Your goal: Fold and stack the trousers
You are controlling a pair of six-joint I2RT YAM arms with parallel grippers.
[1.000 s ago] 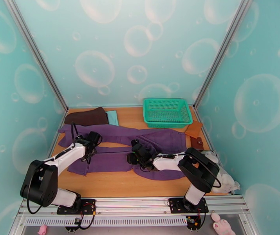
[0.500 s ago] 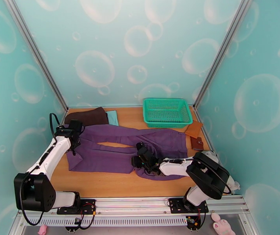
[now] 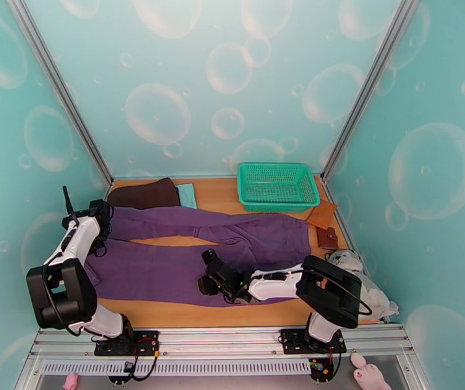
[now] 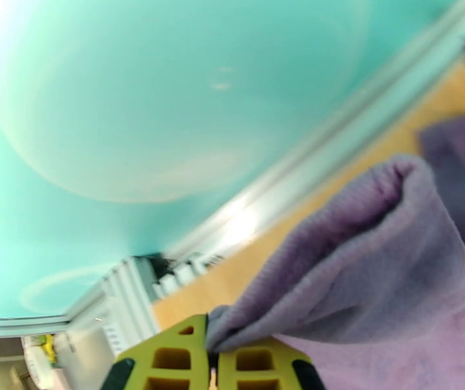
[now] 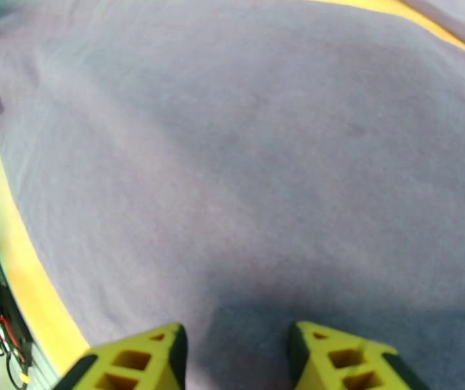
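1. Purple trousers (image 3: 154,271) lie spread flat on the wooden table (image 3: 167,313), centre of the top view. Waist is at right, both legs run left, and a wedge of bare wood shows between them.
2. Left gripper (image 4: 212,349), bottom centre of the left wrist view: yellow fingers (image 4: 167,359) pinched together on a fold of trouser cloth, which rises off the table there.
3. Right gripper (image 5: 235,352), bottom of the right wrist view: fingers apart, nothing between them, purple cloth directly below. Can't tell if they touch it.
4. Green basket (image 3: 278,186) sits at upper right of the table.
5. Dark brown folded cloth (image 3: 144,194) and light teal folded cloth (image 3: 186,193) lie side by side at upper left, just beyond the far leg.
6. Small brown wallet (image 3: 328,238) is at the right edge, just beside the waist.
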